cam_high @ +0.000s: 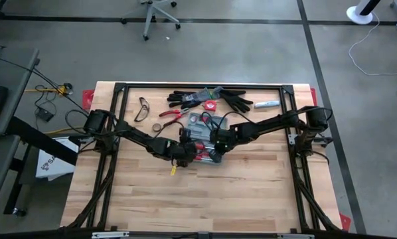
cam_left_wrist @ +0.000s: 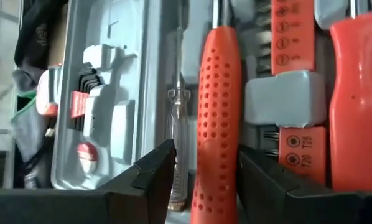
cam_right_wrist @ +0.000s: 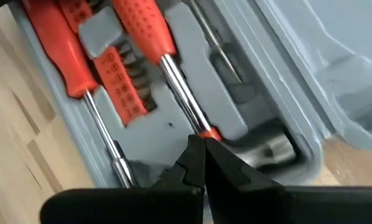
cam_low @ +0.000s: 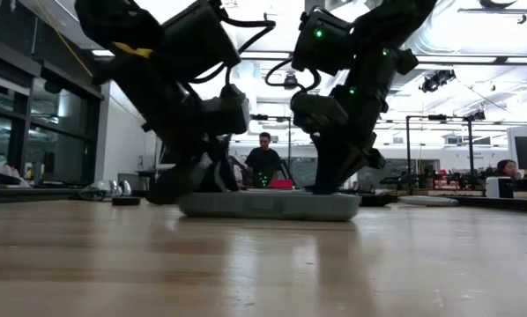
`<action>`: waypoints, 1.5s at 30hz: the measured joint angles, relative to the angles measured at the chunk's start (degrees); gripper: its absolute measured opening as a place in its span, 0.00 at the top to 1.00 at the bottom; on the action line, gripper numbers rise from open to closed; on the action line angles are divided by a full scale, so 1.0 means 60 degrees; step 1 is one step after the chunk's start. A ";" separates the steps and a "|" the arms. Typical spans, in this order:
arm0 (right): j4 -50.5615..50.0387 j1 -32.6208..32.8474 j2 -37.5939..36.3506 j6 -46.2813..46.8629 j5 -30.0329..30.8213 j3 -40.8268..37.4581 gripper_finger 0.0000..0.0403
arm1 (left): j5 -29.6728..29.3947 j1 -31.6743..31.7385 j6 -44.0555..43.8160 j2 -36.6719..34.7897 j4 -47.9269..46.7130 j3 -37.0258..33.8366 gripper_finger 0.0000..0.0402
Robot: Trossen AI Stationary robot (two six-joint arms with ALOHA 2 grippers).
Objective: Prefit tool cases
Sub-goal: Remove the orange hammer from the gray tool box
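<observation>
The tool case lies open and flat on the table's middle, a low grey slab in the low view. Its moulded grey tray holds a red-handled screwdriver, a red-handled hammer, a red bit holder and hex keys. My left gripper comes in from the left, open, its fingers standing either side of one red handle. My right gripper comes in from the right, shut, its tips down on a hammer's shaft. My left gripper straddles the red hammer handle, its fingers slanting down and lying across it. A gap shows at one finger; at the other I cannot tell whether it touches. My right gripper's shut fingertips meet the hammer's steel shaft at its red collar, slanting down from above. The hammer lies in its slot in the tray.
Along the far edge lie black gloves, red pliers, safety glasses, a tape roll and a white pen-like thing. Bare wood spreads toward the near edge. A person sits in the room behind.
</observation>
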 joint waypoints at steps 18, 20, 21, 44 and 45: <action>0.0914 0.0291 -0.0373 0.0680 0.0085 -0.0636 1.00 | 0.1743 0.0971 -0.1544 0.0286 -0.0933 0.0818 0.86; 0.0823 0.0306 -0.0697 0.0739 0.0259 -0.0645 1.00 | 0.1993 0.0971 -0.1702 0.0302 -0.1229 0.1064 0.86; 0.0748 0.0310 -0.0850 0.0740 0.0377 -0.0662 1.00 | 0.2102 0.0971 -0.1778 0.0321 -0.1409 0.1206 0.86; -0.1085 0.0244 -0.4416 0.0749 0.2825 -0.0624 1.00 | 0.2144 0.0869 -0.2162 -0.0472 -0.3301 0.3529 0.99; -0.1260 0.0246 -0.4495 0.0752 0.2899 -0.0623 1.00 | 0.2043 0.0869 -0.2221 -0.0621 -0.3390 0.3532 0.99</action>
